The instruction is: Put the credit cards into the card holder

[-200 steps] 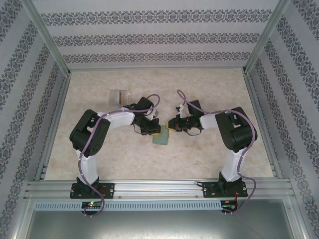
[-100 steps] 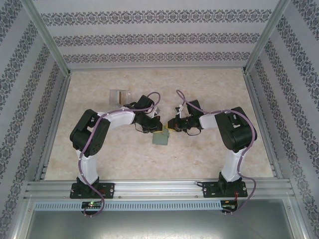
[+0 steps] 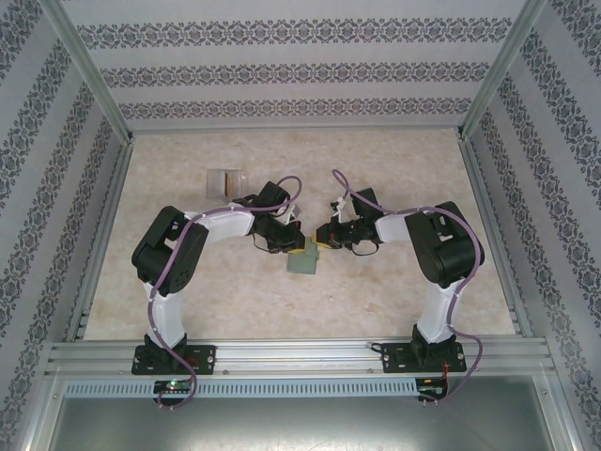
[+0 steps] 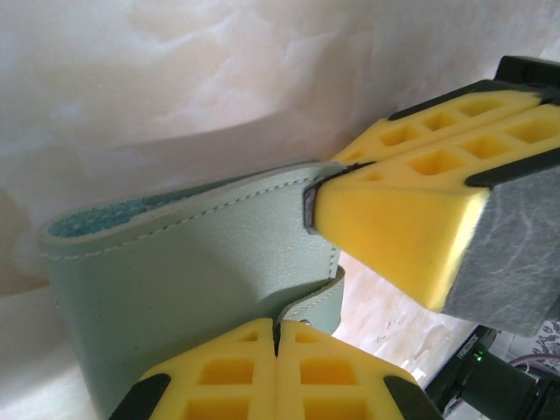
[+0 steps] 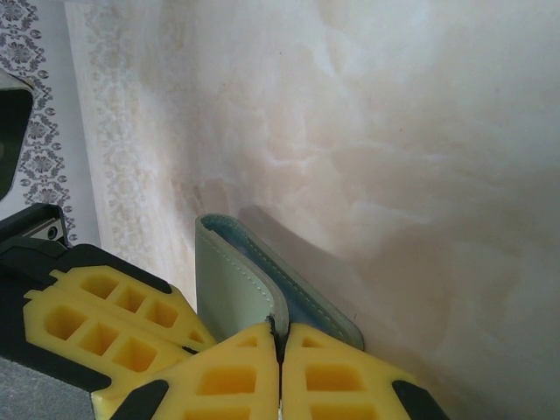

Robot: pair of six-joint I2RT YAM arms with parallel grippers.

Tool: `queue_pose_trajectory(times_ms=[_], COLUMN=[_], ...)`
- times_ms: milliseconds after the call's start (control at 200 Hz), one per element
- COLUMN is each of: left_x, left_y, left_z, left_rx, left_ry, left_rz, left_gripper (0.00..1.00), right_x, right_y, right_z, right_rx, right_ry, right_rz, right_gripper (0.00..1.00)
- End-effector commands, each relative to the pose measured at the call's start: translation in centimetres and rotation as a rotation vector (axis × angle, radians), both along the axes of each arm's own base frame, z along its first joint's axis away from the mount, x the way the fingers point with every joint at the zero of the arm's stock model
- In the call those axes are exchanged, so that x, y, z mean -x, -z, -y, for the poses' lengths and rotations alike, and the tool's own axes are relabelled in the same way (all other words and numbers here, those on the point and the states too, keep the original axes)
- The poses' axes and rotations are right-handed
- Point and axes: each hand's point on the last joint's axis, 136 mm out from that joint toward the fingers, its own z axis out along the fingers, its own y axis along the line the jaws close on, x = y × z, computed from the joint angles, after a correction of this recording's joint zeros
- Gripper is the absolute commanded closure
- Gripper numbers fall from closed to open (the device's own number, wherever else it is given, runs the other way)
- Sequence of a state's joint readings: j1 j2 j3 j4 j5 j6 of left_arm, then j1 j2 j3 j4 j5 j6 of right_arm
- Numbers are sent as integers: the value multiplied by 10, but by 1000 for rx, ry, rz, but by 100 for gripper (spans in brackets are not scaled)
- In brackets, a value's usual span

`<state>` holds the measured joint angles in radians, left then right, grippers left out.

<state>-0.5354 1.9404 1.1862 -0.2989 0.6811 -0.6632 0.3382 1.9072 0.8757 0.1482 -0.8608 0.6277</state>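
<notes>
Left arm pose: the left arm (image 3: 174,249) rises from its base at the lower left of the overhead view, folds at the elbow and reaches right toward the frame's centre.
Right arm pose: the right arm (image 3: 441,246) mirrors it from the lower right, reaching left.
Left gripper: the left gripper (image 4: 278,341) has its yellow foam pads pressed together, and a thin flap edge runs into the seam between them.
Right gripper: the right gripper (image 5: 280,339) has its pads squeezed onto the other flap's edge.
Card holder: the sage-green stitched leather card holder (image 3: 302,262) sits at the centre of the overhead view, just below the two meeting grippers. Its flaps are slightly parted.
Table: a pale marbled tabletop (image 3: 394,301).
Other object: a clear plastic stand (image 3: 223,180) is at upper left, well apart from the card holder.
</notes>
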Motion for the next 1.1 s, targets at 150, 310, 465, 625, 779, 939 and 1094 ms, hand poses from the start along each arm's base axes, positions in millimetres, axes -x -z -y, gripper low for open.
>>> queue_pose_trajectory(times_ms=[150, 310, 465, 625, 779, 939, 1094], left_x=[1, -3, -2, 0, 4, 5, 6], left_y=[-10, -9, -7, -8, -7, -3, -1], left_z=[-8, -16, -10, -3, 0, 0, -2], left_rx=[5, 12, 57, 82, 79, 72, 60], left_ry=[-10, -21, -25, -21, -11, -9, -9], left_rz=[16, 6, -10, -15, -15, -24, -26], left_gripper=[100, 100, 100, 100, 100, 100, 100], right_x=[1, 1, 0, -1, -2, -2, -2], right_y=[4, 3, 4, 4, 4, 4, 3], right_z=[0, 1, 1, 1, -1, -1, -1], right_rx=[18, 18, 18, 16, 15, 14, 15], right_ry=[-12, -12, -7, -8, -10, -9, -9], right_rz=[-5, -1, -4, -7, -7, -9, -7], right_gripper=[94, 94, 94, 94, 94, 94, 94])
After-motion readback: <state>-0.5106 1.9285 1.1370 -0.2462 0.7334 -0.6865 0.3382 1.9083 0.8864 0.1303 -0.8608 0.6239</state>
